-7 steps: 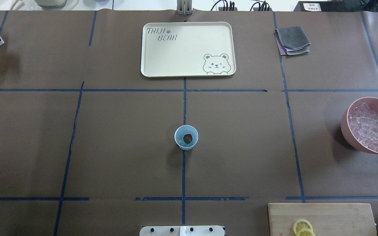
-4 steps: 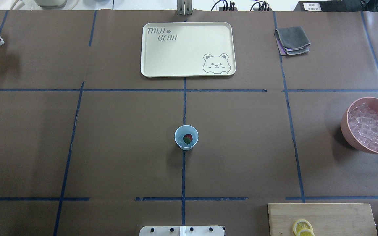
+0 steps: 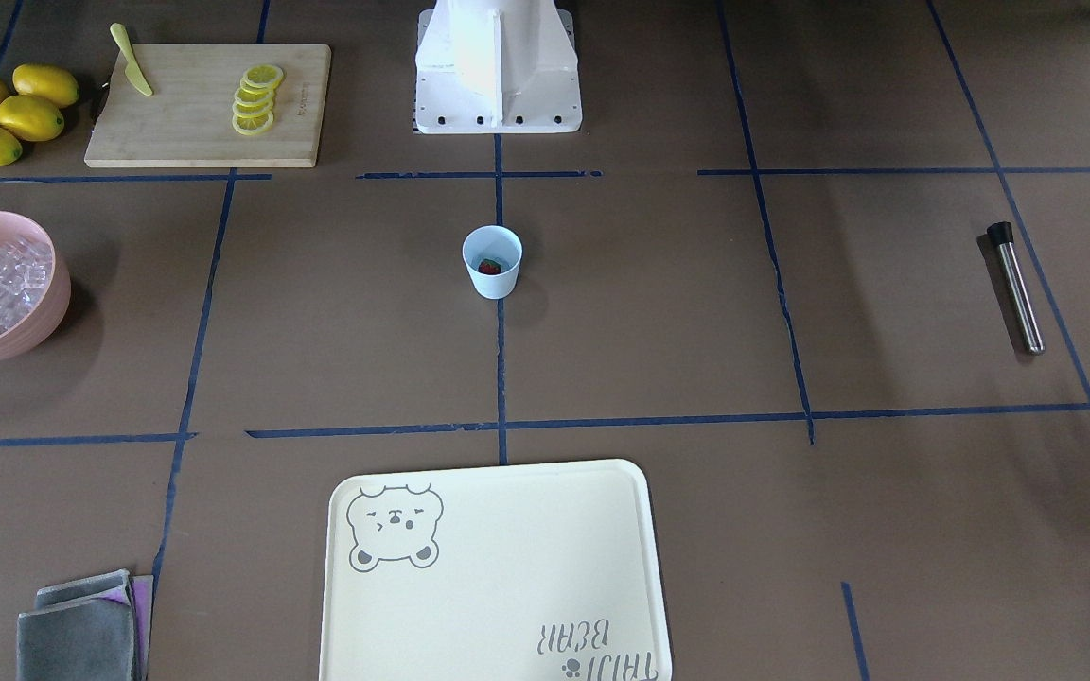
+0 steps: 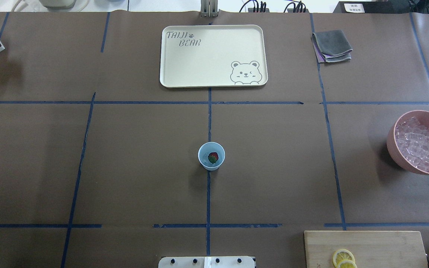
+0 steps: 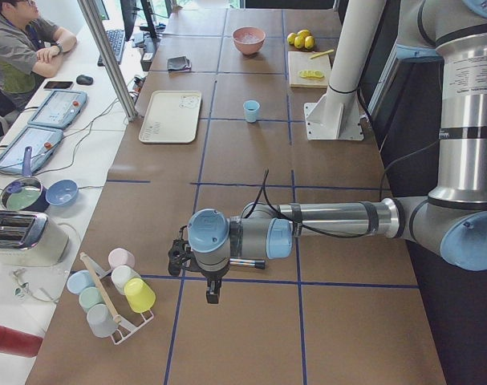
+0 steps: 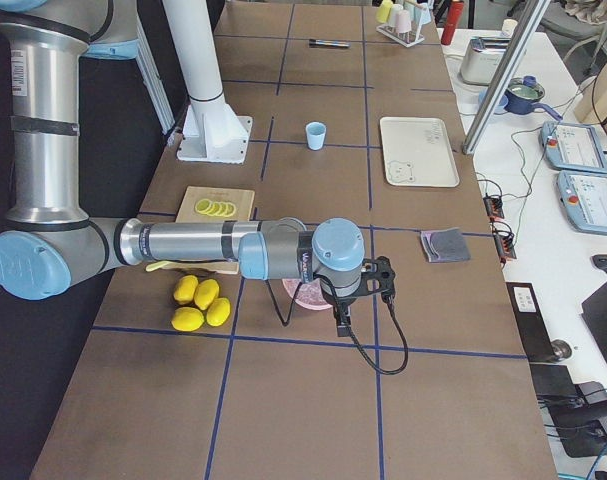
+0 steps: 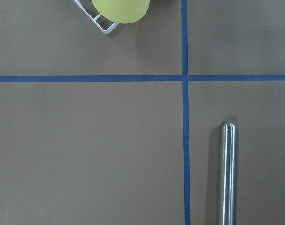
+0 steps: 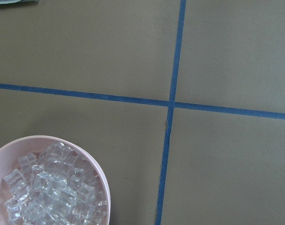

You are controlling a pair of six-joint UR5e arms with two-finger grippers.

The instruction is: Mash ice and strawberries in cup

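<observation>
1. Cup [image 3: 492, 282] — pale blue tumbler. It stood upright at the table's middle, on the centre tape line, near the robot's base. Long axis vertical, mouth up, narrow base down.
2. Strawberry [image 4: 213, 158] — one, red with green, lay inside the cup. Which way it pointed was too small to tell.
3. Ice [image 8: 53, 187] — clear cubes, heaped in a pink bowl [image 4: 391, 145], well apart from the cup on the robot's right.
4. Steel rod [image 3: 1018, 288], black-capped. It lay flat, well apart from the cup on the robot's left. Long axis ran roughly from robot to operators, cap toward the robot.
5. Left gripper [image 5: 217, 276] hung above the table near the rod. Jaws were wide open.
6. Right gripper [image 6: 341, 305] hung near the bowl. Jaws were wide open.
</observation>
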